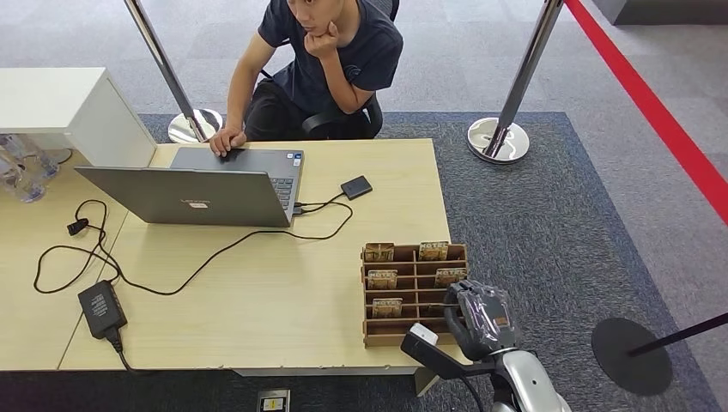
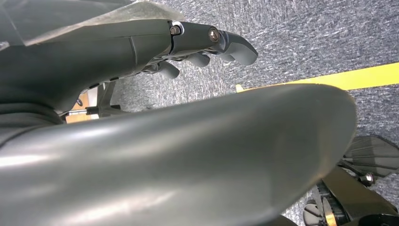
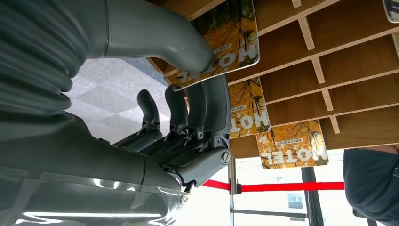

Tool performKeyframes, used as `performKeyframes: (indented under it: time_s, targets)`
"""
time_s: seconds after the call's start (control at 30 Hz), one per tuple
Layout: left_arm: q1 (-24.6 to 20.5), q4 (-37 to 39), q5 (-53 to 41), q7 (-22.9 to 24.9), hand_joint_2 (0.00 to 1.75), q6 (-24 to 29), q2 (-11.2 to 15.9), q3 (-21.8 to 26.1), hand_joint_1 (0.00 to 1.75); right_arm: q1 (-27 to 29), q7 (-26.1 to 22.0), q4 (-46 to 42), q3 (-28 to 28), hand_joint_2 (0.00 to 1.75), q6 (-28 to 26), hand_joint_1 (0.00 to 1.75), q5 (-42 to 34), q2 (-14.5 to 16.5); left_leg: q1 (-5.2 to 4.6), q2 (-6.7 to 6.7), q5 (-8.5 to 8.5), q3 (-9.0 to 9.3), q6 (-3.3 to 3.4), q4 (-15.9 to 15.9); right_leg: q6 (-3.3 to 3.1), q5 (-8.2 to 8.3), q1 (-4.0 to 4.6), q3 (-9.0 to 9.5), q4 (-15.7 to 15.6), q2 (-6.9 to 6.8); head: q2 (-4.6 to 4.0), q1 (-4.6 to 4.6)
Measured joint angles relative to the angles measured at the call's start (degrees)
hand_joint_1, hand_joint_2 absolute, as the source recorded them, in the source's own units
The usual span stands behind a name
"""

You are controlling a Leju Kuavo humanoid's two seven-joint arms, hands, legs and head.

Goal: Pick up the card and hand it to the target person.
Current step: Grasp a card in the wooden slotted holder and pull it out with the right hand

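Note:
A wooden card rack [image 1: 371, 336] stands at the table's front right corner, with several yellow "HOTEL" cards [image 1: 379, 251] upright in its slots. My right hand [image 1: 481, 318] sits over the rack's near right slots. In the right wrist view this right hand [image 3: 188, 117] pinches one card [image 3: 233, 40] between thumb and fingers while the card still stands in the rack [image 3: 357, 42]. Two more cards [image 3: 249, 115] stand in slots behind it. The person [image 1: 326, 60] sits at the table's far side, one hand on the laptop. My left hand [image 2: 202, 47] hangs over the carpet and holds nothing.
An open grey laptop [image 1: 206, 189], a black drive [image 1: 356, 186], a power brick [image 1: 101, 307] and trailing cables lie on the table [image 1: 257, 326]. Two stanchion bases [image 1: 498, 139] stand behind it. A white cabinet [image 1: 60, 103] and water bottles [image 1: 17, 176] are at the left.

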Motion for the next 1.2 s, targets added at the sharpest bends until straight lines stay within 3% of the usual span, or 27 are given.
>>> performKeyframes:
  time_s: [0.13, 0.27, 0.33, 1.2]
  targets:
    - [0.00, 0.00, -0.01, 0.00, 0.00, 0.00, 0.02, 0.01, 0.00, 0.00, 0.00, 0.00, 0.00, 1.75, 0.00, 1.39, -0.01, 0.00, 0.00, 0.00, 0.00, 0.03, 0.00, 0.00, 0.00, 0.00, 0.00, 0.03, 0.00, 0.00, -0.01, 0.01]
    - [-0.01, 0.00, -0.02, 0.00, 0.00, 0.00, 0.05, 0.01, 0.00, 0.00, 0.00, 0.00, 0.00, 1.75, 0.00, 1.68, -0.01, 0.00, 0.00, 0.00, 0.00, 0.07, 0.00, 0.00, 0.00, 0.01, 0.00, 0.06, 0.00, 0.00, -0.01, 0.00]
    - [-0.01, 0.00, -0.03, 0.00, 0.00, 0.00, 0.07, 0.01, 0.00, 0.00, -0.04, 0.01, 0.00, 1.75, -0.03, 1.75, -0.01, -0.01, 0.00, 0.00, 0.00, 0.07, 0.00, 0.00, 0.00, 0.01, 0.00, 0.07, 0.00, 0.00, -0.01, 0.00]
    - [-0.15, 0.00, 0.09, -0.63, 0.00, -0.42, 0.34, 0.90, 0.00, 0.16, -2.61, -2.79, 0.08, 1.75, -0.95, 1.75, -1.18, -0.71, 0.00, 0.00, 0.01, 0.10, 0.00, 0.00, -0.01, 0.02, 0.00, 0.09, 0.00, 0.00, -0.01, 0.01]
